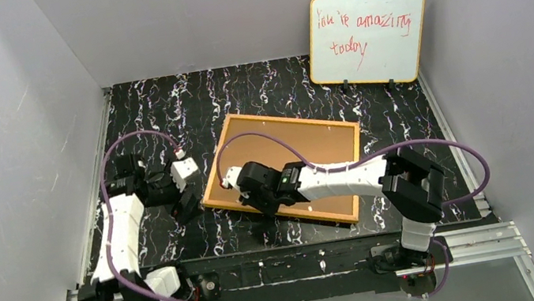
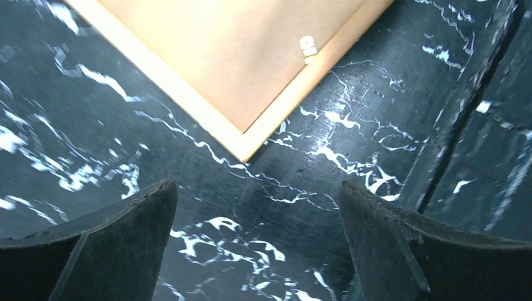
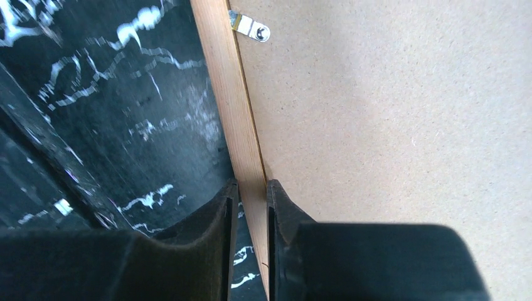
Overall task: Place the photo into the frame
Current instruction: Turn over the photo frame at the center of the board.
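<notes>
Right claw [image 3: 250, 210] nearly closed over frame [image 3: 219, 75] rim, perhaps touching.

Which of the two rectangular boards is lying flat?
The wooden-rimmed frame, brown back up on the table; the whiteboard with red writing stands upright at the back.

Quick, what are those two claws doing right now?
Left gripper: open, empty, over the black marbled table.
Right gripper: nearly closed at the orange-wood rim of the large rectangular frame; grip cannot be told.

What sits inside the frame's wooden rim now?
A plain brown backing board fills the frame, a small metal tab at its edge. Anything beneath the board is covered.
</notes>
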Available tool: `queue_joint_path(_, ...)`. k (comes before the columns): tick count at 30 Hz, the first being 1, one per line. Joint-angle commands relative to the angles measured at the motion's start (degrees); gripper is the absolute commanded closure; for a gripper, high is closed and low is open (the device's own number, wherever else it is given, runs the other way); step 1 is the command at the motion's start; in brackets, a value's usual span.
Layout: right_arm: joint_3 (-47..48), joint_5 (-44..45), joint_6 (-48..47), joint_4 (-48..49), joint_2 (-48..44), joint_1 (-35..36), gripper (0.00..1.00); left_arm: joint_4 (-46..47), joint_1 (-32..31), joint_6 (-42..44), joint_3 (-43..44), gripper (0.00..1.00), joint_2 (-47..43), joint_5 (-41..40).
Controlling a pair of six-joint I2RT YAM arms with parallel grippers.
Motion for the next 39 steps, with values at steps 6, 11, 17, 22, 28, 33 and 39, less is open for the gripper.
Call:
queue_joint_path(6, 11.5, -3.35, 1.82, 0.82, -4.67, -1.4, 0.99, -2.26, -0.21, 34.84, -4.42, 0.02, -14.03, 5.55)
queue_joint_path(11, 15.0, -6.88, 3.38, 0.04, -6.15, -2.93, 0.99, -1.34, -0.21, 53.51, -7.41, 0.02, -17.69, 6.04)
queue_joint_path(17, 17.68, -13.26, 5.45, -1.03, -6.82, -5.12, 0.99, 6.65, -0.25, 61.74, -9.47, 0.11, -16.73, 9.06)
queue_joint_path(22, 20.66, -16.01, 5.88, -3.19, -6.06, -6.33, 0.99, 12.21, -1.75, 65.95, -9.12, 0.24, -14.6, 11.09)
queue_joint_path(28, 23.26, -21.35, 7.05, -5.19, -5.15, -9.24, 0.99, 20.71, -7.19, 60.82, -7.86, 0.39, -10.86, 4.87)
queue_joint_path(33, 26.62, -20.39, 6.88, -8.82, -3.97, -9.79, 0.99, 26.03, -12.17, 58.33, -8.45, 0.63, -11.22, 2.79)
queue_joint_path(39, 28.44, -15.64, 4.9, -11.93, -6.72, -11.52, 0.63, 27.08, -14.05, 49.04, -4.63, 0.86, -11.41, 1.8)
